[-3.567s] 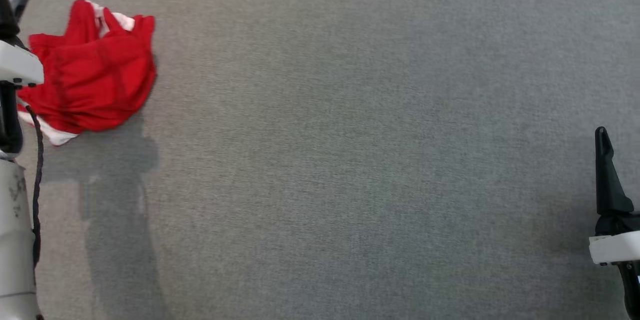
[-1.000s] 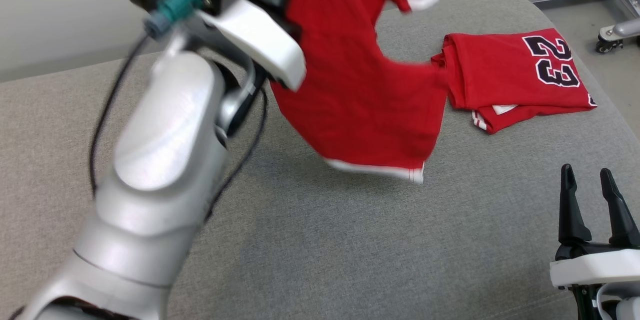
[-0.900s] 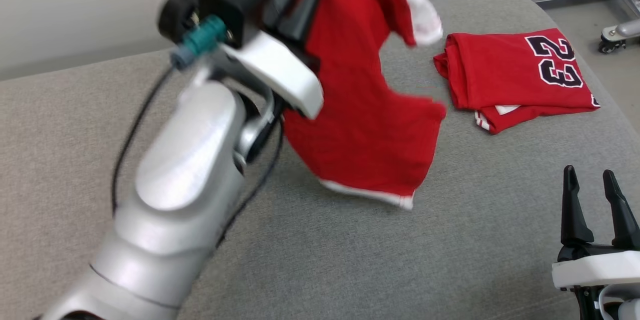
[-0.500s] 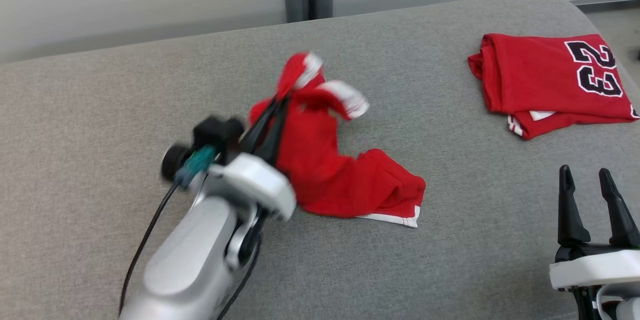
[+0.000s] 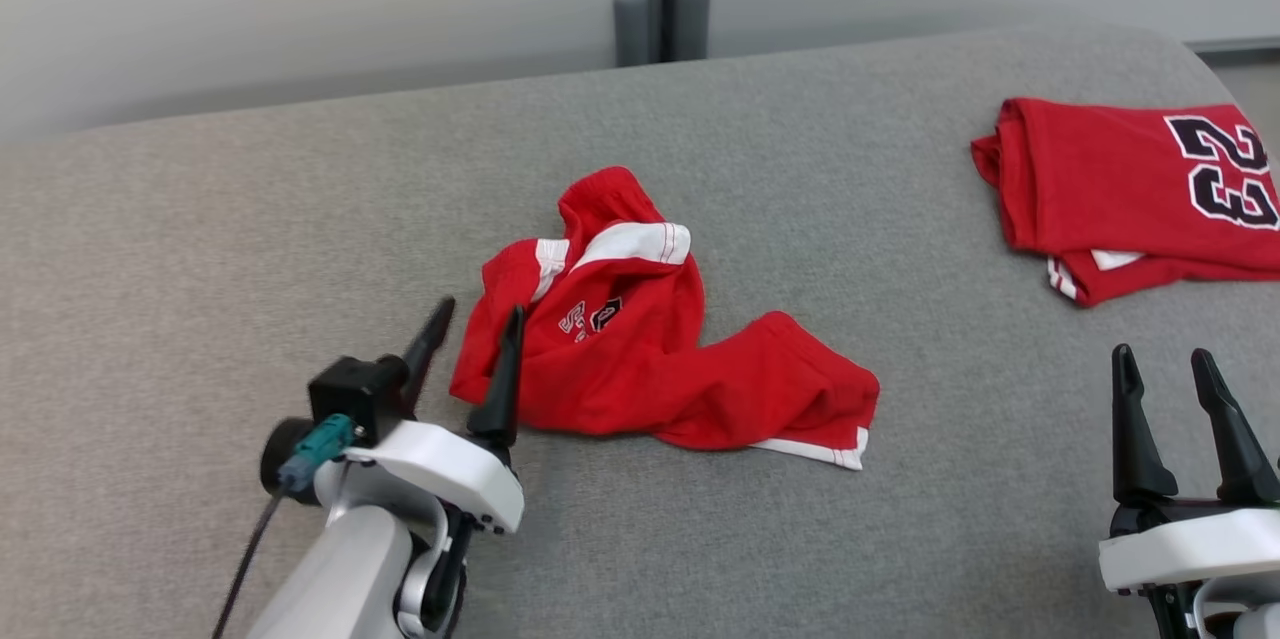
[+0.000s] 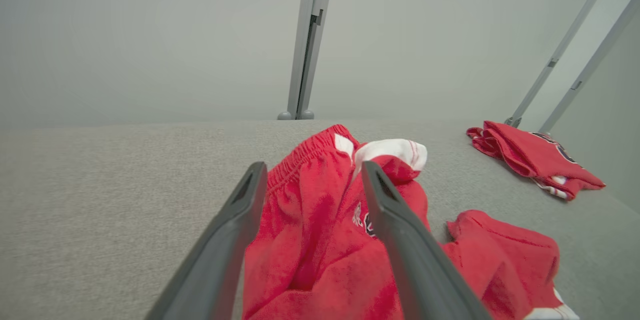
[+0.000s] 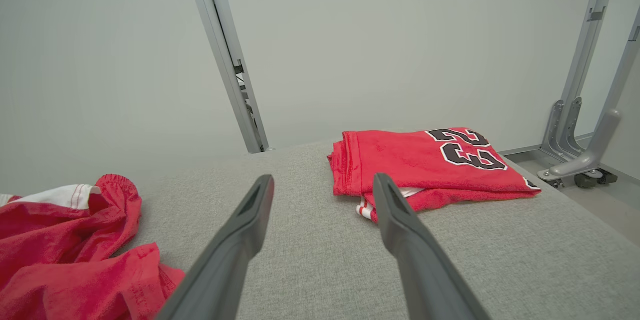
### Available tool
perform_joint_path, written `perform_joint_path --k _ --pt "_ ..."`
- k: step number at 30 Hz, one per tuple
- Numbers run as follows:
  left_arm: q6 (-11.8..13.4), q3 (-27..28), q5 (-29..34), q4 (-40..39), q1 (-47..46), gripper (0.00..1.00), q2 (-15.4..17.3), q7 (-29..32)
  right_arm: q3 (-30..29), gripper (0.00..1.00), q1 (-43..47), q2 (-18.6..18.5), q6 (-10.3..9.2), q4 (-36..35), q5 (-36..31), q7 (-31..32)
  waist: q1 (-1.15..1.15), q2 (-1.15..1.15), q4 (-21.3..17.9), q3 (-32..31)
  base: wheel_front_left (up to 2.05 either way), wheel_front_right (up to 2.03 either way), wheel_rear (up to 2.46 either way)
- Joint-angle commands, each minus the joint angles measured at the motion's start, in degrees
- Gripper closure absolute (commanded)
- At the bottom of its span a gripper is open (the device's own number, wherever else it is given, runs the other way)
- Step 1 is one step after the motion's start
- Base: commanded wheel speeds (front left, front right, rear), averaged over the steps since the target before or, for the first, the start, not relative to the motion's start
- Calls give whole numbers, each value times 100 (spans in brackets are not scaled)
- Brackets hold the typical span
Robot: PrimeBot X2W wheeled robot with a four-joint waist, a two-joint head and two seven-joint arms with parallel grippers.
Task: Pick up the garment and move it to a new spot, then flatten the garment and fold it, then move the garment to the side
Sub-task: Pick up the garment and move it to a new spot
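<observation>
Grey fabric bench [image 5: 900, 539], pale wall behind. Head view: crumpled red garment [image 5: 640, 359] lies mid-bench, just ahead and to the right of left pincer [image 5: 482, 307]; its fingers are apart and hold nothing, contact with cloth unclear. Right pincer [image 5: 1160, 352] also apart, empty, well right of garment; folded red jersey [image 5: 1120, 189] ahead of it. Left wrist view: garment shows between and beyond the spread fingers. Right wrist view: jersey ahead past right finger, garment off to the left.
</observation>
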Motion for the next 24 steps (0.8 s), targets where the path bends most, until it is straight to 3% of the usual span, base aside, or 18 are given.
perform_joint_path --k 1,11,24 --pt "14 82 84 -102 81 0 51 -31 -10 0 45 -43 1 -31 -14 -38 0 0 113 -117 0 0 0" --pt "48 1078 820 -1238 861 0 277 -23 37 0 244 -30 1 -101 -70 -35 0 0 576 -596 0 0 0" --pt "-158 2108 1212 -1958 1980 0 415 -21 202 0 498 59 1 -132 -66 -35 0 0 859 -844 0 0 0"
